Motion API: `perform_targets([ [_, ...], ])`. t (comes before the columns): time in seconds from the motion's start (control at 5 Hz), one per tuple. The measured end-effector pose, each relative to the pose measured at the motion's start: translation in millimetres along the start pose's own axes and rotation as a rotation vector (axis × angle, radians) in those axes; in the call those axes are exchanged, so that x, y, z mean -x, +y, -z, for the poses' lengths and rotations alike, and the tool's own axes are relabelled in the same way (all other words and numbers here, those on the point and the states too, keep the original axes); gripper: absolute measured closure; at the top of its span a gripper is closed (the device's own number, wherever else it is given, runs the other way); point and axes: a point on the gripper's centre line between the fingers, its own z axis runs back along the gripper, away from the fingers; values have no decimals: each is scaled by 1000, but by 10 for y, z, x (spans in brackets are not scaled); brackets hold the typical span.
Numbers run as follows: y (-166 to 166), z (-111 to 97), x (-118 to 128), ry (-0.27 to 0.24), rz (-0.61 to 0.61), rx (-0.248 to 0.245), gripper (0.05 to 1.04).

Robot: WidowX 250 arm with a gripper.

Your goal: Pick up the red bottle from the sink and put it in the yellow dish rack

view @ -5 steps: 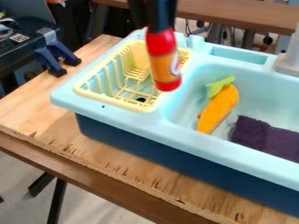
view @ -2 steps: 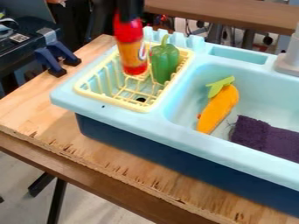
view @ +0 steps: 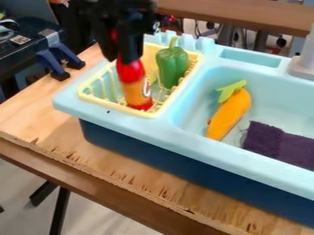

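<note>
Jaws: My gripper (view: 121, 56) holds the toy sauce bottle (view: 132, 82) near its upper end, one dark finger to each side, drawn in narrow around the red part.
Sauce bottle: It hangs over the near part of the yellow dish rack (view: 116, 108), base down, its top leaning toward 11 o'clock, taking 12 as the far side of my view. I cannot tell whether its base touches the wires.
Change: Over the last second I have carried the bottle toward 10 o'clock, then brought it down toward 6 o'clock. It now sits lower in my view, within the rack's outline and near its front rim.
Green bell pepper: It stands in the rack at 2 o'clock from the bottle, stem up. The bottle and gripper hid it a second ago; now I see it beside the bottle, which helps me judge the gap.
Orange toy carrot: It lies in the light-blue sink (view: 202, 147) basin, at 4 o'clock from the rack, its leafy end toward 1 o'clock. It has not shifted.
Purple cloth: It lies bunched in the same basin, at 4 o'clock from the carrot, also unmoved.
Faucet: Its grey base (view: 301, 69) is at the sink's far edge, about 2 o'clock from the carrot.
</note>
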Motion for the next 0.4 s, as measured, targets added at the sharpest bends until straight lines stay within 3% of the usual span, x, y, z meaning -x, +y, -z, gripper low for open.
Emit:
perform_targets([
  [0.2,22,303,6,60,-1,16,698],
  [0.4,47,331,-40,28,19,9,698],
])
